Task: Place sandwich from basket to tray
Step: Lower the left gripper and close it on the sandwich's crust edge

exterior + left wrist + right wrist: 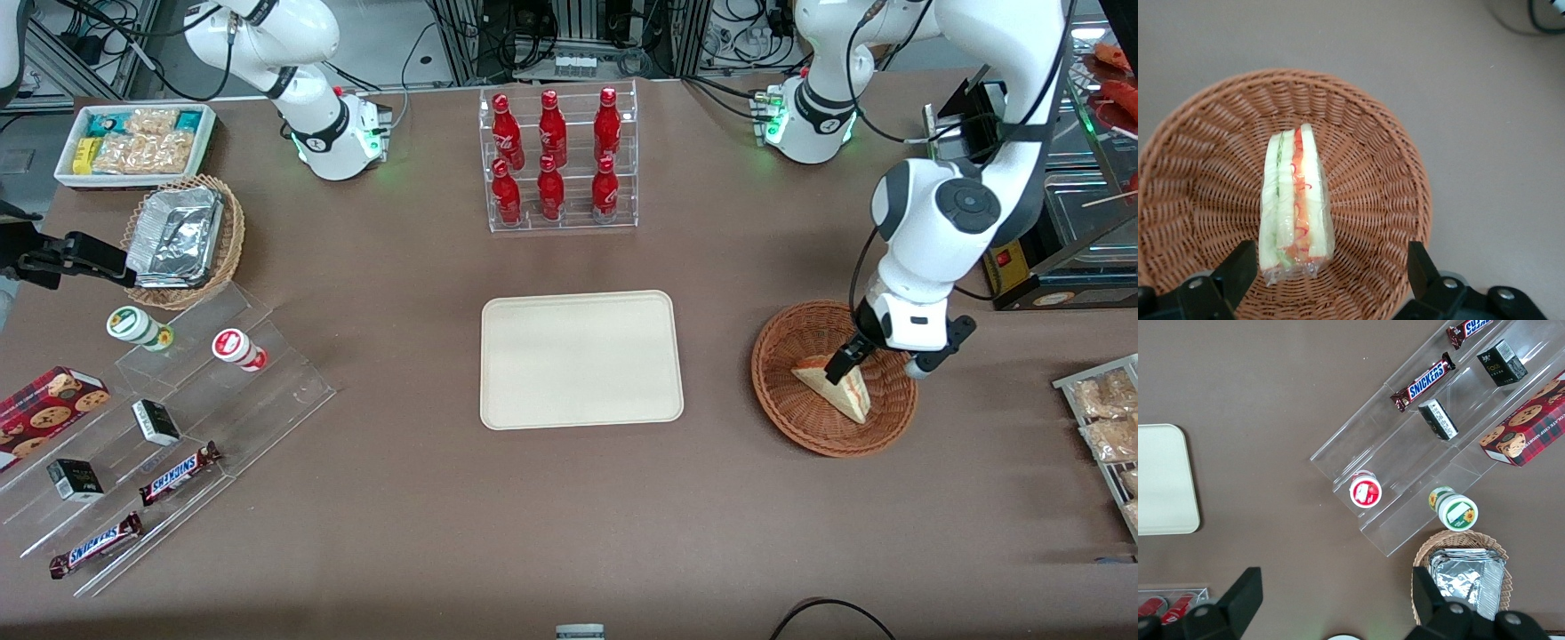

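- One tray [581, 359] lies bare at mid-table.
- One sandwich [836, 388] lies in the basket [787, 404], toward the working arm's end of the table.
- One gripper [880, 363] hangs well above the basket, fingers [1238, 263] spread wide above the sandwich, gripping nothing.

sandwich [836, 384]: 1 | baskets [782, 402]: 2 | tray [581, 359]: 1 | gripper [880, 364]: 1, over the basket, fingers spread | red bottles [551, 156]: 6 | Snickers bars [180, 473]: 2 | small dark boxes [156, 421]: 2
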You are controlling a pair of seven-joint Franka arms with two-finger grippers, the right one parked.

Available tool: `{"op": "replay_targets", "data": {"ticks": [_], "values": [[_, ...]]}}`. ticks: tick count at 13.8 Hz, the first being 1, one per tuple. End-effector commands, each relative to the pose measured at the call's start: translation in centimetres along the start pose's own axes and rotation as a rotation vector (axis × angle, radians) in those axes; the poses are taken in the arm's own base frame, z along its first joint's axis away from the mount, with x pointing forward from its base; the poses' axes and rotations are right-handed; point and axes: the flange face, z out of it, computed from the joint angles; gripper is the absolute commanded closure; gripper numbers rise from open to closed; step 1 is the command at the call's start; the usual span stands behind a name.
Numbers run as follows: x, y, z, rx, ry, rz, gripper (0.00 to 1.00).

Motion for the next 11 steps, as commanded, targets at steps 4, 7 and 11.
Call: {"op": "replay_targets", "data": {"ticks": [4,7,11], "values": [[-0.2,-1.8,3.1,0.021,-0.019,-0.045,0.00],[-0.3,-2.0,4.1,0.030,-0.031,-0.048,0.00],[-0.6,-2.1,6.5,0.018,-0.030,-0.057,0.03]]}}
